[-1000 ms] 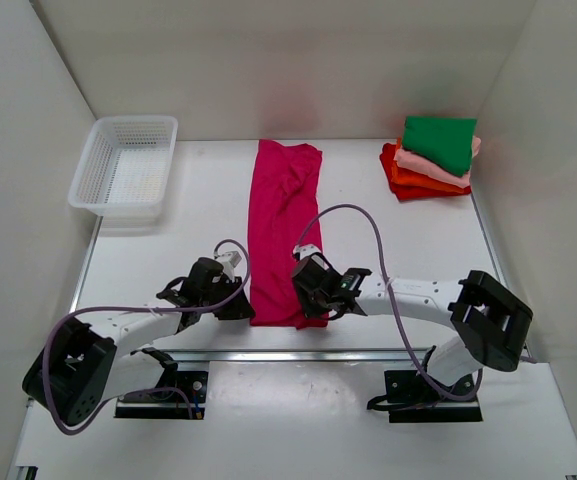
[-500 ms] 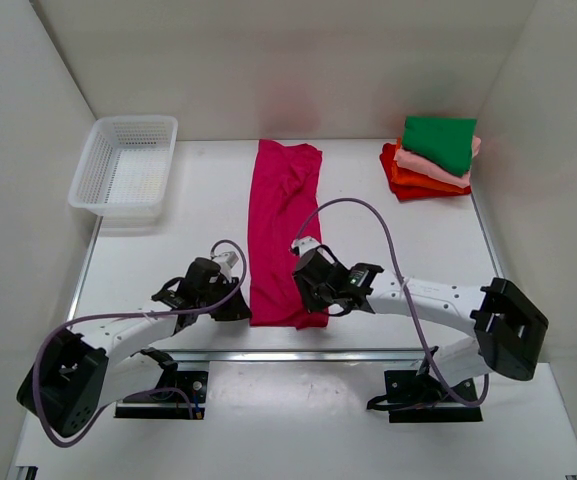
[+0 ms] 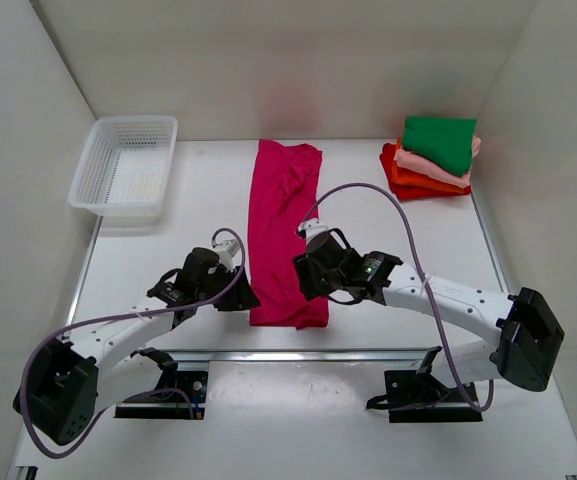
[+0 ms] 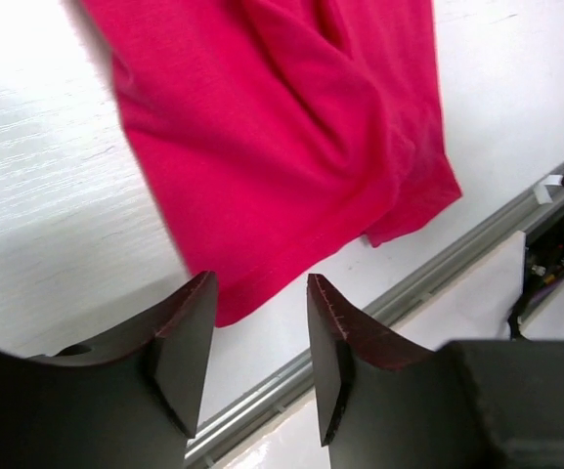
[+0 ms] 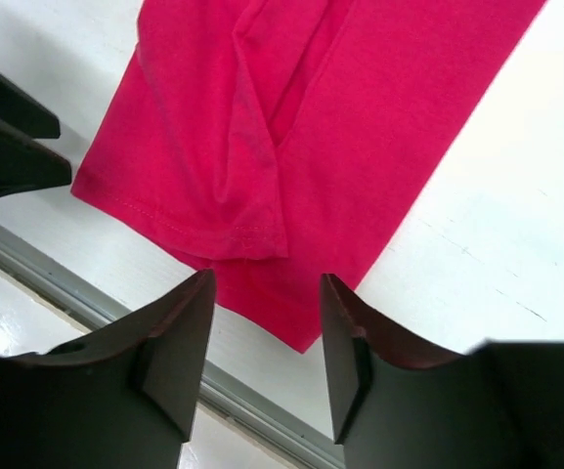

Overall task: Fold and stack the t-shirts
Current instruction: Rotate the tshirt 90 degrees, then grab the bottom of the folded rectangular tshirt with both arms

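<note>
A magenta-pink t-shirt [image 3: 283, 225] lies folded into a long narrow strip down the middle of the table. Its near hem shows in the left wrist view [image 4: 291, 147] and the right wrist view [image 5: 301, 137]. My left gripper [image 3: 243, 298] is open and empty, just left of the strip's near end. My right gripper [image 3: 308, 285] is open and empty, over the strip's near right edge. A stack of folded shirts sits at the back right: green [image 3: 439, 141] on top, light pink [image 3: 423, 165], orange [image 3: 413, 177] and red [image 3: 396, 185] below.
A white mesh basket [image 3: 126, 166] stands at the back left. A metal rail [image 3: 368, 352] runs along the table's near edge. White walls close in the left, right and back sides.
Both grippers have moved a little away from the near edge, up along the shirt's near end. The shirt has not visibly moved.
</note>
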You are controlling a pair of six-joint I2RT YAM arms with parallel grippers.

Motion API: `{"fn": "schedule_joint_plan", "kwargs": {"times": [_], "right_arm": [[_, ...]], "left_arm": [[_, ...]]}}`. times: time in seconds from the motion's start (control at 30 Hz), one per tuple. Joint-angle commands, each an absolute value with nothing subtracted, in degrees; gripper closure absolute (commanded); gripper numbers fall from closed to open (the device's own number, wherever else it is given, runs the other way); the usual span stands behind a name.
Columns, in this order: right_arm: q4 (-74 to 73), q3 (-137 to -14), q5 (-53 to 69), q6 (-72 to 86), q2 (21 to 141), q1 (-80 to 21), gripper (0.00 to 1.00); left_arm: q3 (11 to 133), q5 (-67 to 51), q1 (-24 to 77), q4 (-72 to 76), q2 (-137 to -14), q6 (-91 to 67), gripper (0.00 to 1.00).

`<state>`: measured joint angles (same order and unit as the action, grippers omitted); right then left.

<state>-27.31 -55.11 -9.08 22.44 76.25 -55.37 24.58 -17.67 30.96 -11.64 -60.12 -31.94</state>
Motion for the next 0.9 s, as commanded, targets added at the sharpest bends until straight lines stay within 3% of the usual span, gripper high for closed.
{"fn": "schedule_joint_plan", "kwargs": {"times": [0.0, 0.5, 0.87], "right_arm": [[-27.9, -56.5, -9.0, 21.8, 74.1, -54.6, 0.54], [-27.9, -45.4, -7.8, 27.6, 68.5, -49.1, 0.44], [-19.4, -36.1, -5.4, 35.4, 71.5, -52.2, 0.45]], "left_arm": [[27.8, -20.7, 30.5, -12.6, -59.7, -31.3, 0.47], [22.7, -15.5, 30.1, -15.1, -57.3, -29.9, 0.45], [17.2, -14.2, 34.2, -7.7, -61.0, -33.7, 0.46]]}}
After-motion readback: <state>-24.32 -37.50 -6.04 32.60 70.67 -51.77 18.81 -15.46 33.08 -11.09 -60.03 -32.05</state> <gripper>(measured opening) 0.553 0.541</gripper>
